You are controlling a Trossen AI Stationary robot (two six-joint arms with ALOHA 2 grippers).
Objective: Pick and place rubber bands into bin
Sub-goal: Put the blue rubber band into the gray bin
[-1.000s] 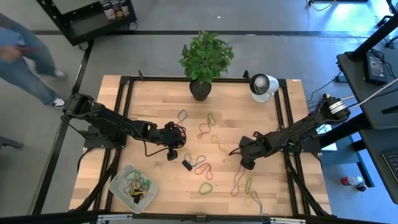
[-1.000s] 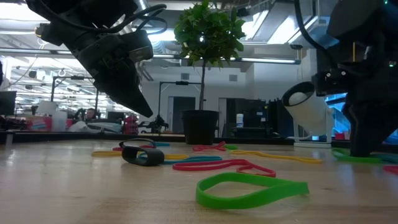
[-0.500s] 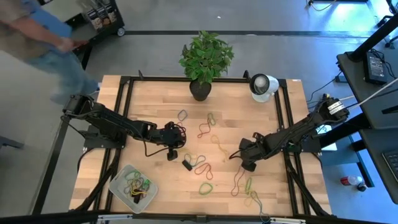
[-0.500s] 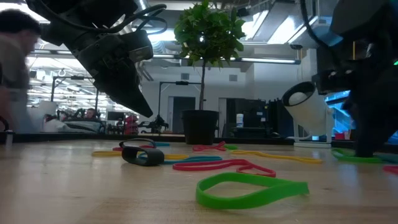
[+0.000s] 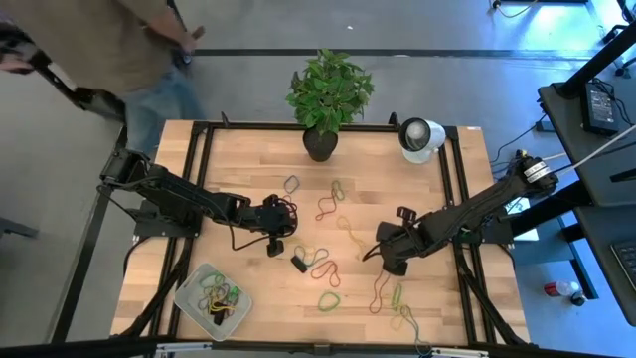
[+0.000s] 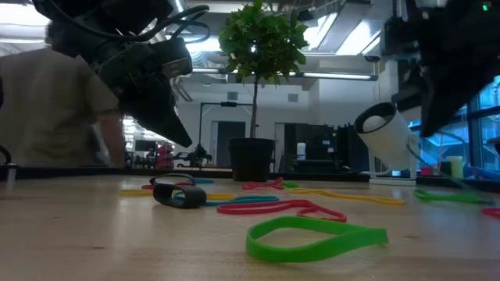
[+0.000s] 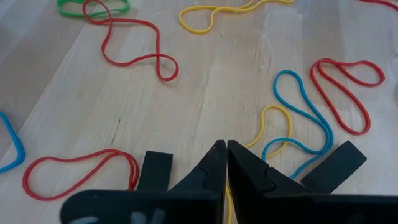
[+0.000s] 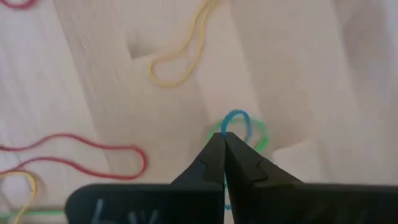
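Observation:
Rubber bands in red, green, yellow and blue lie scattered over the middle of the wooden table (image 5: 238, 159), among them a green one (image 6: 316, 238) near the front. The bin (image 5: 212, 295) stands at the near left with several bands inside. My left gripper (image 5: 277, 246) hovers shut above a yellow and a blue band (image 7: 292, 124), touching nothing. My right gripper (image 5: 381, 257) is right of centre, raised off the table (image 6: 429, 129), shut on a blue rubber band (image 8: 235, 118). My right gripper pinches a blue rubber band between its two fingertips, a small loop (image 8: 236, 116) of it showing just past them. A green band (image 8: 260, 134) curls around that loop; whether it is pinched too I cannot tell. The fingers point steeply down.
A potted plant (image 5: 320, 139) and a white round device (image 5: 419, 137) stand at the far edge. A small black block (image 5: 298, 264) lies among the bands at the centre. A person (image 5: 129, 50) moves past the far left corner, off the table.
My right gripper has risen from the table surface and shifted a little toward the table's left. A person has walked along the far left side of the table.

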